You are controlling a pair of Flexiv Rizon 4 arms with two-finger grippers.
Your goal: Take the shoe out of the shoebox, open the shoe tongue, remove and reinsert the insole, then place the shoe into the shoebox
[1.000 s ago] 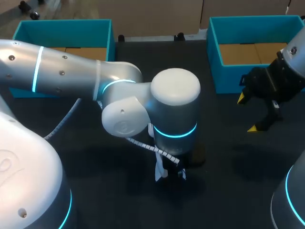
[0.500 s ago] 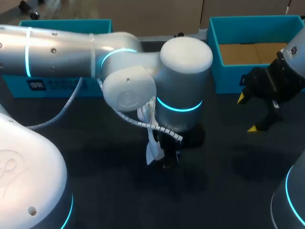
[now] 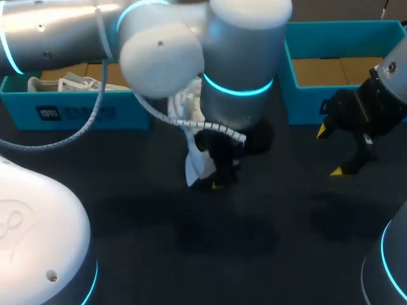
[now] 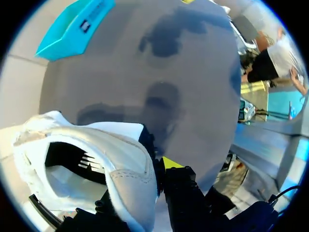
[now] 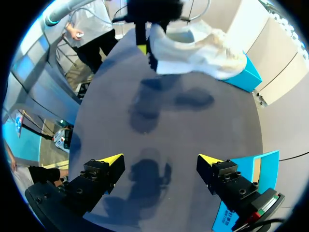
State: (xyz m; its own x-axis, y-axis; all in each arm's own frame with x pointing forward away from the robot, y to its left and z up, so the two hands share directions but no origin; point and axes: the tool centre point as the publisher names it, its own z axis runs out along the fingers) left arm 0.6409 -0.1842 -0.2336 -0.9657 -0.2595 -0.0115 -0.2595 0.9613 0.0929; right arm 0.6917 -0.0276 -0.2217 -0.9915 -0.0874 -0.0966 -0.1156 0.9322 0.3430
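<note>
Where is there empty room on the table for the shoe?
Bare dark table lies between the held white shoe and the open right pincer. The right teal box shows bare cardboard. The left teal box is crowded by another shoe.

Seen from above, the left arm's broad wrist housing [image 3: 238,57] covers most of the left gripper [image 3: 215,181] and the white shoe [image 3: 194,166] clamped in it, so only a strip of shoe and a speck of yellow show below it. In the left wrist view one yellow fingertip [image 4: 169,163] shows beside the shoe's collar, the other is hidden behind the shoe's wall, and the part of the shoe beside the gripper's base is cut off by the black rim.
</note>
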